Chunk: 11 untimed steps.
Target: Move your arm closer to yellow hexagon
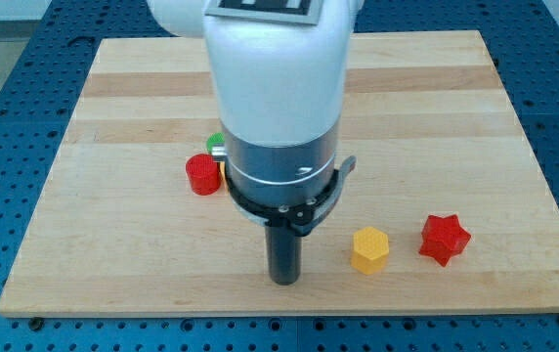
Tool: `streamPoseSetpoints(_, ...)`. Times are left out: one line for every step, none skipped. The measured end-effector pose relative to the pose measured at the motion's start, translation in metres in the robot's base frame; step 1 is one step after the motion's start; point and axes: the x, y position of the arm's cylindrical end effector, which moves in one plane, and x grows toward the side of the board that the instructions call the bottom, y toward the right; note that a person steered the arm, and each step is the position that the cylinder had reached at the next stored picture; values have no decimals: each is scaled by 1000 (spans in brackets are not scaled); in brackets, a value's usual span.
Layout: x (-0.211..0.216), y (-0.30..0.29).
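The yellow hexagon (369,249) lies on the wooden board (123,117) near the view's bottom, right of centre. My tip (283,280) touches the board to the hexagon's left, a short gap apart from it and slightly lower in the view. The rod hangs from the large white and grey arm body that fills the middle of the view and hides part of the board behind it.
A red star (444,238) lies just right of the hexagon. A red cylinder (202,174) sits left of the arm body, with a green block (215,142) partly hidden behind the arm above it. A sliver of yellow shows beside the red cylinder.
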Motion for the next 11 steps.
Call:
streamPoseSetpoints(1, -23)
streamPoseSetpoints(1, -43)
streamPoseSetpoints(1, -56)
streamPoseSetpoints(1, -56)
streamPoseSetpoints(1, -27)
streamPoseSetpoints(1, 3)
streamPoseSetpoints(1, 29)
streamPoseSetpoints(20, 31)
streamPoseSetpoints(25, 54)
streamPoseSetpoints(11, 72)
streamPoseSetpoints(-7, 91)
